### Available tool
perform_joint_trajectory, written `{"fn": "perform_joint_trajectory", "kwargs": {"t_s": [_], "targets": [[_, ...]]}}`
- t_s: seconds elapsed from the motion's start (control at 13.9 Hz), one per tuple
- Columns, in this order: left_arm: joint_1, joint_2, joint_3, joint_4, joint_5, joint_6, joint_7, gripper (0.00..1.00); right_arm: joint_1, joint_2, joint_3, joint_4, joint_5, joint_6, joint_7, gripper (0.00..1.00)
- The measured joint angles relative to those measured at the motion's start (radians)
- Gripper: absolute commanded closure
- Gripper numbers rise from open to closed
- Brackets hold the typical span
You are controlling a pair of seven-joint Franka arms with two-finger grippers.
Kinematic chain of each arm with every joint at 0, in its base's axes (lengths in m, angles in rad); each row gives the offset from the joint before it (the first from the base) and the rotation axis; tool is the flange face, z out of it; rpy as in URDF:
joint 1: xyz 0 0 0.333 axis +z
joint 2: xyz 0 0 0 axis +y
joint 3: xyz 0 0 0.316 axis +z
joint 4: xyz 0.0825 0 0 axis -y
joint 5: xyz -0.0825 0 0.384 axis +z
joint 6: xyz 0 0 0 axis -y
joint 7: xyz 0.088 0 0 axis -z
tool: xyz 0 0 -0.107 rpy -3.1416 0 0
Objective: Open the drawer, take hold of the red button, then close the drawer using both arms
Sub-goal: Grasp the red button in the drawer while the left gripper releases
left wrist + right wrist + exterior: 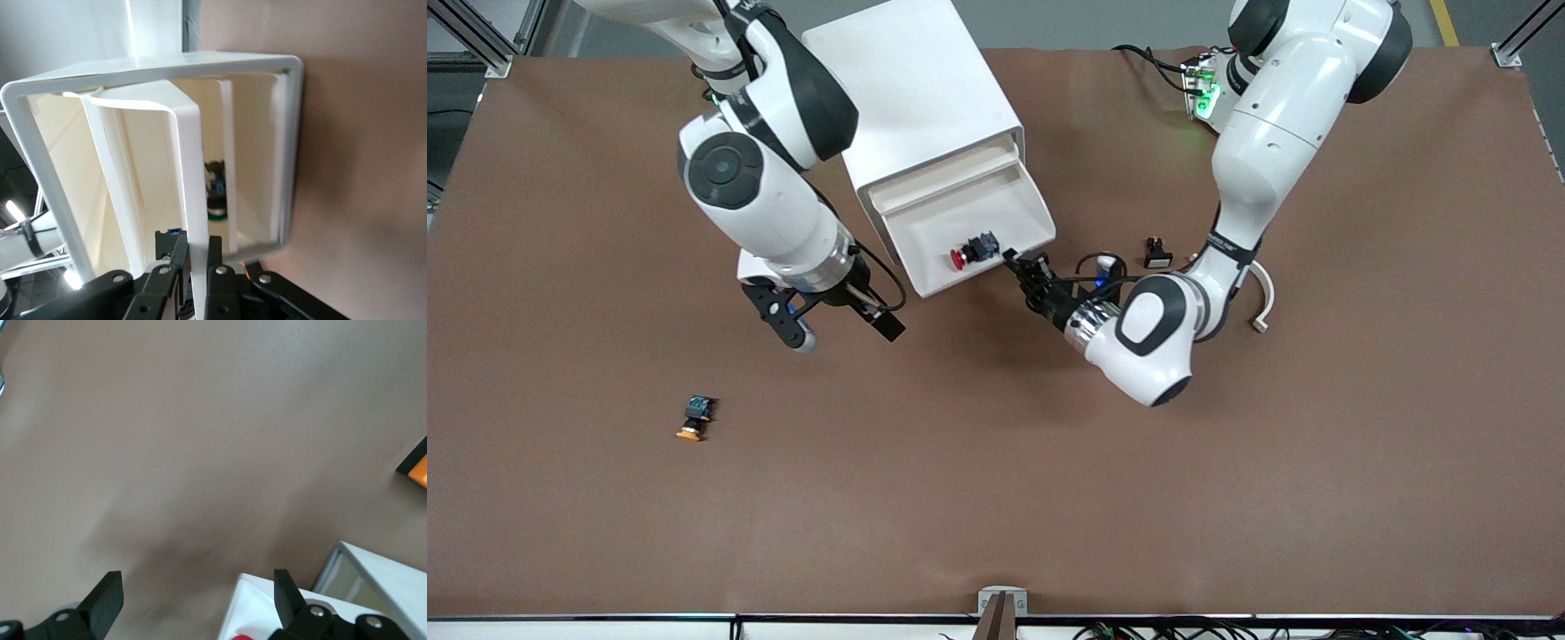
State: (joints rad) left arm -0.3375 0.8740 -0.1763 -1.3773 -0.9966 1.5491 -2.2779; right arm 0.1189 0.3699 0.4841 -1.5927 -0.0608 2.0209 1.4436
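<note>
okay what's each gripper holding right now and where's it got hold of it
The left gripper is shut on the drawer, pinching its front wall's rim. The right gripper is open over the table, holding nothing.

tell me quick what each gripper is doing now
Left gripper: shut on the drawer front wall.
Right gripper: open, empty, over the table.

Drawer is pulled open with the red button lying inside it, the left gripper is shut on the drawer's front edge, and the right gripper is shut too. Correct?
Not quite: the right gripper is open, as the right wrist view shows. The rest holds: drawer open, button inside, left gripper shut on the drawer's edge.
</note>
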Motion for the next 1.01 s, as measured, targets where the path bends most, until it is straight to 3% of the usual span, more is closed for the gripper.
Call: {"fn": "perform_joint_trajectory", "kwargs": {"t_s": [0.29,0.36,0.43,0.58,0.65,0.72,1.01], "targets": [[0.035,0.003,0.0,0.013,-0.001,0.002,0.031,0.95,0.003,0.06,0.085,0.015,-0.11,0.03,0.184,0.0],[0.041,0.003,0.0,0.014,-0.001,0.003,0.037,0.9,0.004,0.065,0.1,0.016,-0.122,0.04,0.219,0.0],[0.047,0.003,0.0,0.015,-0.001,0.003,0.041,0.76,0.006,0.066,0.114,0.016,-0.13,0.043,0.249,0.0],[0.061,0.003,0.001,0.018,0.002,0.003,0.062,0.2,0.023,0.066,0.135,0.016,-0.136,0.04,0.316,0.0],[0.079,0.003,0.002,0.025,0.017,-0.003,0.079,0.06,0.043,0.066,0.137,0.016,-0.137,0.037,0.351,0.0],[0.1,0.003,0.002,0.032,0.038,-0.014,0.087,0.01,0.07,0.066,0.138,0.015,-0.137,0.032,0.384,0.0],[0.129,0.0,0.002,0.047,0.088,-0.03,0.097,0.01,0.143,0.077,0.139,-0.004,-0.154,0.029,0.473,0.0]]}}
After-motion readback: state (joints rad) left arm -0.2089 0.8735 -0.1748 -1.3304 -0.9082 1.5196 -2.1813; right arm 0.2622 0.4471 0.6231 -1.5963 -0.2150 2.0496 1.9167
